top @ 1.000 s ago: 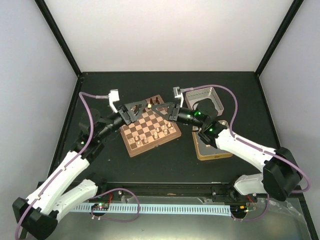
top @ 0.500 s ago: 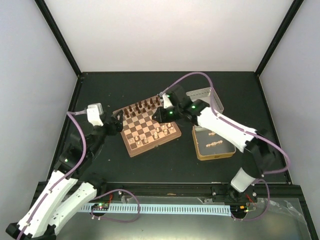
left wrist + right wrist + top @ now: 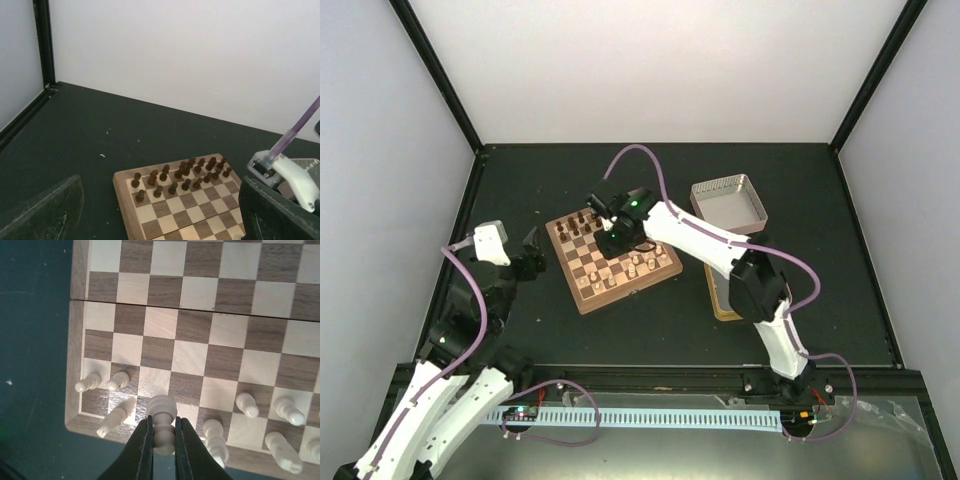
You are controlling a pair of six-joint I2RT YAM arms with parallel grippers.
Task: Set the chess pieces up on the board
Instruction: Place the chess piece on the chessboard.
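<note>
1. You have one pale chess piece [image 3: 161, 409] pinched between the narrowed fingers of your right gripper [image 3: 162, 426]. It sits over the edge row of the board [image 3: 200, 315]; whether it touches the square is unclear.
2. The other pale pieces [image 3: 118, 381] stand in the two rows nearest that edge, on either side of it.
3. The dark pieces [image 3: 181, 171] fill the two opposite rows.
4. Your left gripper [image 3: 160, 200] is spread wide and holds nothing, off the board's left side above the table [image 3: 520, 180].
</note>
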